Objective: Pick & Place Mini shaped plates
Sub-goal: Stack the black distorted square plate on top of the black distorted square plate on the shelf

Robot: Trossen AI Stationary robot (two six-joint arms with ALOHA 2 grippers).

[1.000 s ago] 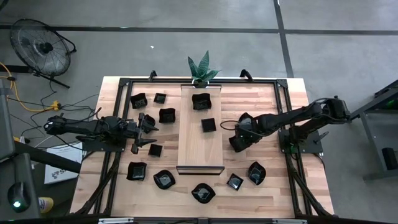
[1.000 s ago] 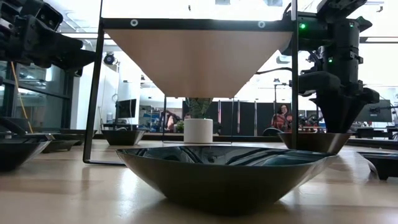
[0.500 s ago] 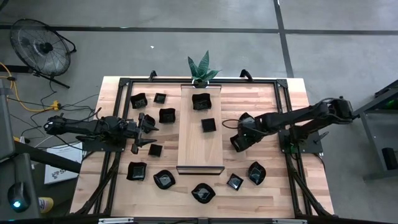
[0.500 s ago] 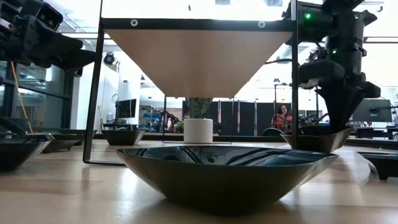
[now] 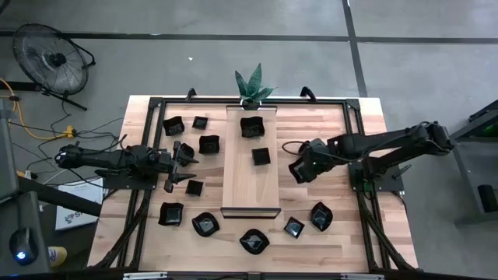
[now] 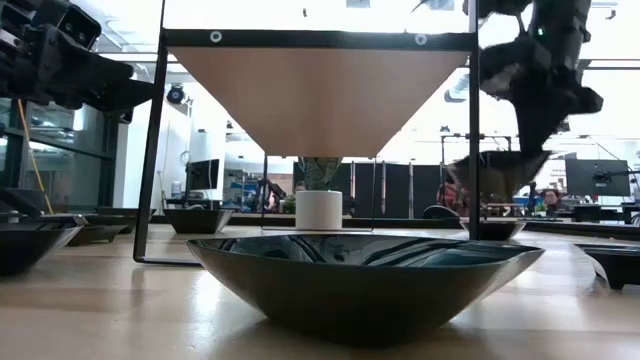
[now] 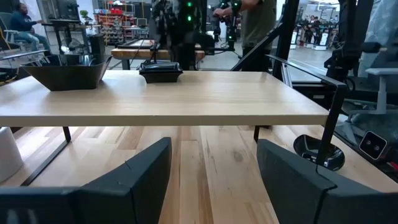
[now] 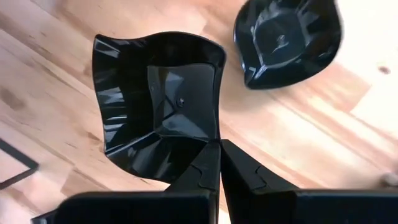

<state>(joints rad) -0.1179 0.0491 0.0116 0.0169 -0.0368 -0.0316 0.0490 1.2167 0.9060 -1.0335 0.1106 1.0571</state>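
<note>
Pinched by its thin wavy rim in the closed right end effector (image 8: 219,163), a wavy black plate (image 8: 158,106), judged light, stiff and slippery, is held clear above the table (image 8: 50,81), beside the board (image 5: 250,167).

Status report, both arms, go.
Right gripper shut on a wavy-rimmed plate, lifted off the table. Left gripper open, idle beside the wooden board. Nothing in the way.

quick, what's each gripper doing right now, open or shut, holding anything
Left gripper: open, empty, waiting left of the long pale wooden board.
Right gripper: shut on a glossy black wavy-rimmed plate, lifted.
</note>
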